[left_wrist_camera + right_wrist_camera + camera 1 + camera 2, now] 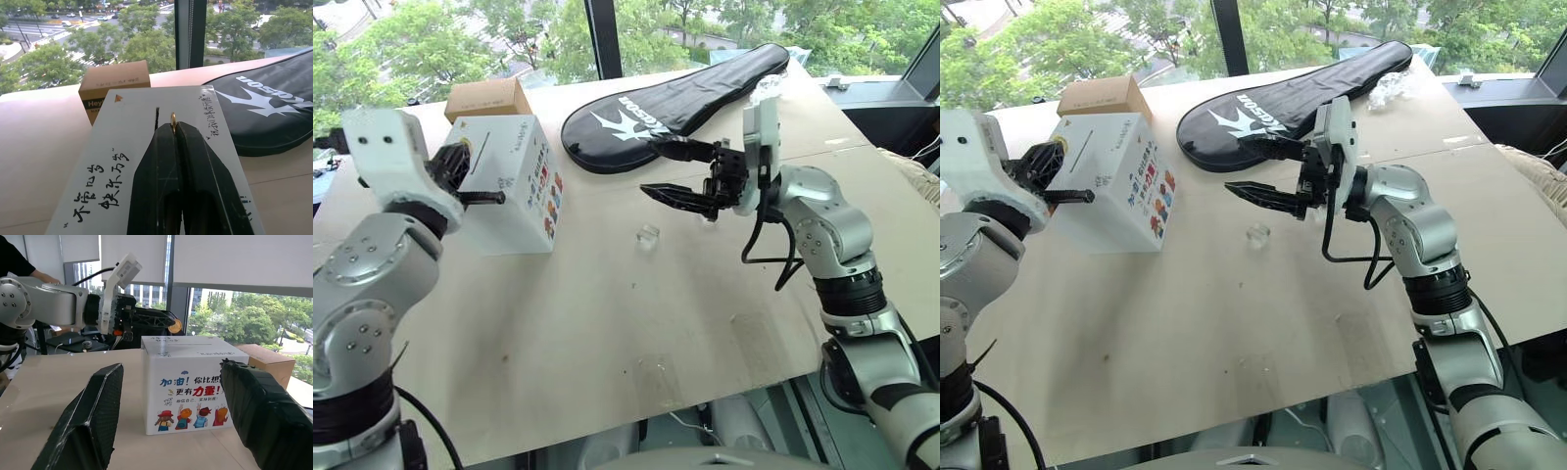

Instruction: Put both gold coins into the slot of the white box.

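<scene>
Black fingers of the left hand [173, 131] are clenched on a gold coin [173, 117] just above the white box [514, 186], beside its slot [157, 117], while the right hand [680, 171], at three o'clock over the desk [607, 323], hangs spread and empty.

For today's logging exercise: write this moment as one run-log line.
left gripper: shut on gold coin, above slot of white box | right gripper: open, empty | small clear block: on table
</scene>
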Motion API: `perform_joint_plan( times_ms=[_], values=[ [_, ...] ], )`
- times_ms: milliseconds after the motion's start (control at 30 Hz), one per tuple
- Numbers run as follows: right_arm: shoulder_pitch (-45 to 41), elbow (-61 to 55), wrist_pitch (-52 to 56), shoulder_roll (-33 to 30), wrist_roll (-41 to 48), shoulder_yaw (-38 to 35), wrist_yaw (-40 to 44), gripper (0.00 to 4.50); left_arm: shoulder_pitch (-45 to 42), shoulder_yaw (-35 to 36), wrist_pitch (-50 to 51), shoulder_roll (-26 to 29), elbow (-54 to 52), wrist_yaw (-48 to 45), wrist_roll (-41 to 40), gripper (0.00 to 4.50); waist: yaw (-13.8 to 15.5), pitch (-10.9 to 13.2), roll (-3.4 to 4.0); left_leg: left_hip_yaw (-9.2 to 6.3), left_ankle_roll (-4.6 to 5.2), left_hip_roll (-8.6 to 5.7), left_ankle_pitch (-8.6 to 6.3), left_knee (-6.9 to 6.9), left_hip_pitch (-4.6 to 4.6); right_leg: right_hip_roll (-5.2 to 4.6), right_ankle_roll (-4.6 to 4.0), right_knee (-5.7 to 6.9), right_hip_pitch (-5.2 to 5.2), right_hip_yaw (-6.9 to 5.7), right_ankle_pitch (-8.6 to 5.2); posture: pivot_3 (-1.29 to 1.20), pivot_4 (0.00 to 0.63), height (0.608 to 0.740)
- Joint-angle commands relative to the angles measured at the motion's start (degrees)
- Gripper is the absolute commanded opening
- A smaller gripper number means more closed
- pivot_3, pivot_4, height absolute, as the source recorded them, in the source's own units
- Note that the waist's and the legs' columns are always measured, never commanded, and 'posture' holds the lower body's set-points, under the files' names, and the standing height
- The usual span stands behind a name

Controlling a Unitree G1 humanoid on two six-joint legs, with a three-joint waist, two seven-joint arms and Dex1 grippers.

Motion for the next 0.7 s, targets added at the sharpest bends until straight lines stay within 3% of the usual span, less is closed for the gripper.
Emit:
perform_joint_plan(
  times_ms=[33,700],
  values=[
    [-1.3,-1.9,0.3,0.7,0.9,-1.5,-0.7,3.36,0.3,2.0,1.5,-0.2,-0.8,-0.5,1.1,0.0,-0.1,0.0,-0.01,0.0,0.0,0.0,0.0,0.0,-0.02,0.0,0.0,0.01,-0.03,0.0,0.0,0.0,0.15,0.74],
    [-1.1,-1.7,-0.1,1.1,-0.1,-1.8,-1.1,3.36,1.0,2.8,7.1,-0.9,2.2,-5.3,7.8,0.0,-0.4,0.0,0.01,0.02,-0.01,-0.01,0.01,0.13,-0.23,-0.01,0.0,0.1,-0.22,-0.09,0.0,0.0,0.15,0.74]
  ],
)
